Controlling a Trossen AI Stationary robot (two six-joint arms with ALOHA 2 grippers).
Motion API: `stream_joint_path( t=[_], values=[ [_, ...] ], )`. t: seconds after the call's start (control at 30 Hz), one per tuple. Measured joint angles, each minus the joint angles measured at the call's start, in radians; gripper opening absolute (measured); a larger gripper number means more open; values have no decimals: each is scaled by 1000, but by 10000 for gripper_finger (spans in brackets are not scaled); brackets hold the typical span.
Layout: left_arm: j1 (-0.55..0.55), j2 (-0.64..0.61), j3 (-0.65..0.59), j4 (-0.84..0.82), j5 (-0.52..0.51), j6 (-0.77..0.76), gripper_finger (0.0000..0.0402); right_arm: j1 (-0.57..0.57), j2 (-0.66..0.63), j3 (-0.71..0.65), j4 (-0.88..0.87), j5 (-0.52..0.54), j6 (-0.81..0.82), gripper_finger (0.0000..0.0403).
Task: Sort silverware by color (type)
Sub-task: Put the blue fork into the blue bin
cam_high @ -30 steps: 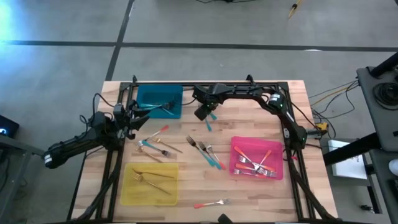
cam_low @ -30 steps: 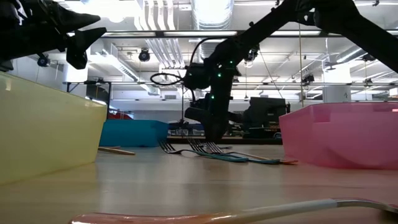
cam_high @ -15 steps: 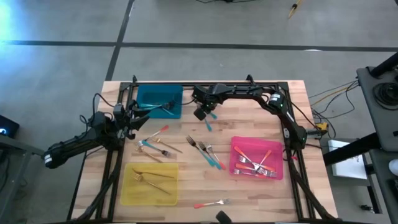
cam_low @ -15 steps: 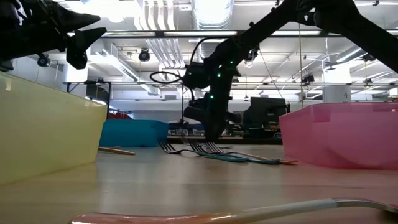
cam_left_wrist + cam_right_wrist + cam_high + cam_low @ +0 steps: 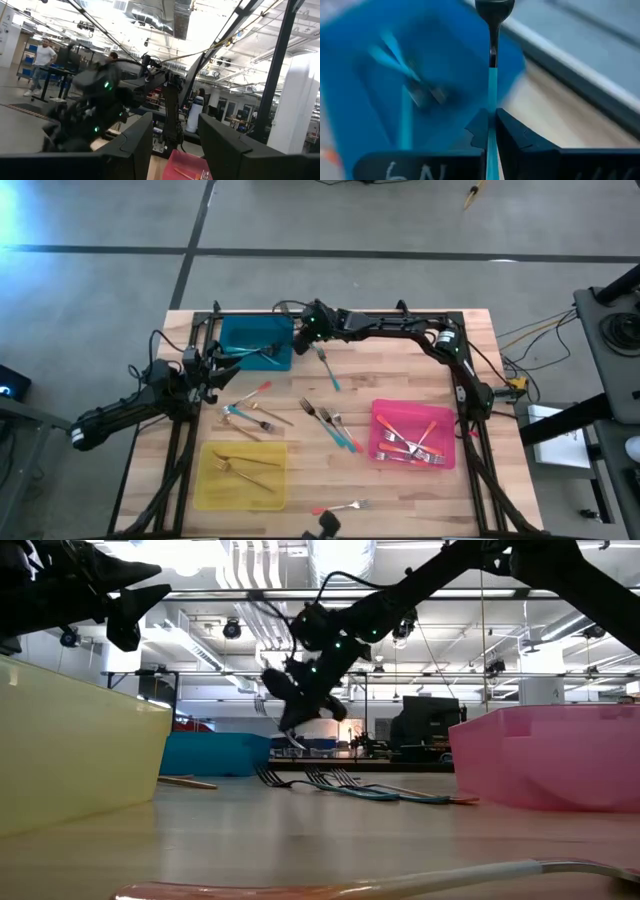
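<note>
Your widest bare stretch of desk (image 5: 400, 375) lies between the teal tray (image 5: 256, 342) and the pink tray (image 5: 413, 433), under the right arm. The middle is cluttered with loose forks (image 5: 332, 425). The left hand (image 5: 212, 370) hangs just beside the teal tray's near corner, crowding that approach. The yellow tray (image 5: 241, 475) blocks the near-left corner.

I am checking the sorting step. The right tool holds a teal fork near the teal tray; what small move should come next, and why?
Probably carry on over the teal tray and open there: the right tool is shut on the teal fork, lifted off the table and beside that tray's edge.
</note>
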Motion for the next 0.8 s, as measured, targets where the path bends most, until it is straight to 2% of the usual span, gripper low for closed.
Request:
stream_joint_path(
  t=[0.23,0.37,0.6,0.8],
  values=[
    [0,0,0,0,0,0,141,57,37,0,409,-28,-59,11],
    [0,0,0,-3,0,0,141,73,87,0,561,-27,-67,11],
    [0,1,0,-3,0,0,141,69,176,0,585,-71,-10,11],
    [0,2,0,-6,0,0,141,64,183,2,559,-140,30,11]
  ],
)
